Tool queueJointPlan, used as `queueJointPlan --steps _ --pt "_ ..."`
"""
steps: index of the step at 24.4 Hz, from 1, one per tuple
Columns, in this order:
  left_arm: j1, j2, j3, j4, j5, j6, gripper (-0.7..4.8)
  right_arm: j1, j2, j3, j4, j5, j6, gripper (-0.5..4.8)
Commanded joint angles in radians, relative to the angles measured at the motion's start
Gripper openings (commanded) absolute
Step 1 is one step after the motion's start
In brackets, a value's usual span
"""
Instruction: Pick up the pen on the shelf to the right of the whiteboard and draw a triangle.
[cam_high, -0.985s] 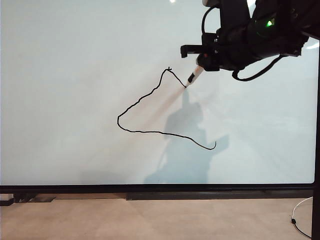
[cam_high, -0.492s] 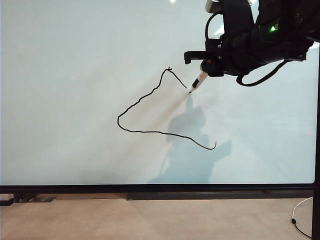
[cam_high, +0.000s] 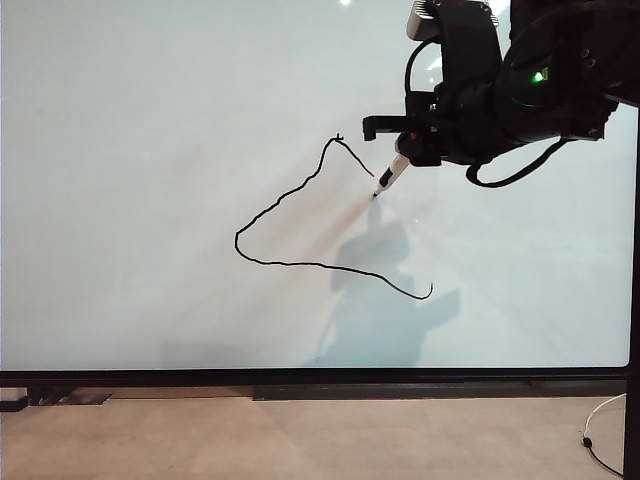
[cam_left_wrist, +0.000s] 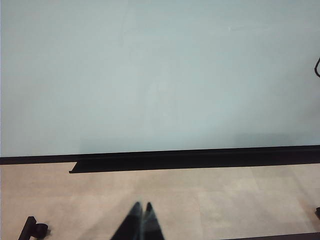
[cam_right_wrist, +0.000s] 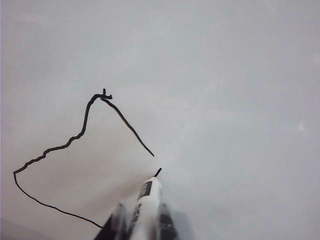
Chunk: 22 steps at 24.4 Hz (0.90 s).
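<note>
Right pincer (cam_right_wrist: 142, 220) pinches pen (cam_right_wrist: 146, 200) below triangle (cam_high: 300, 220) gap; left pincer (cam_left_wrist: 141, 222) pressed together. You risk a skipped stroke.

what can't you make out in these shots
- Pen tip touching the whiteboard: exterior view too small, right wrist view inconclusive.
- Right gripper: jaws cut off by the right wrist view's edge, blurred.
- Triangle: lower right end cut off in the right wrist view.
- Left gripper: absent from the exterior view.

Bright, even overhead light; soft grey arm shadow on the glossy whiteboard (cam_high: 150, 120); blurred right-wrist foreground.
</note>
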Motion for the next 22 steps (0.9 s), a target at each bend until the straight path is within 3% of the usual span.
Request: queueJointPlan --steps 1,22 --pt "0.000 0.000 0.003 0.008 0.000 0.000 -0.05 0.001 -0.001 0.003 0.025 0.047 0.004 -0.07" --pt "0.000 0.000 0.003 0.008 0.000 0.000 -0.05 -0.026 0.089 -0.043 0.084 0.061 0.037 -0.07"
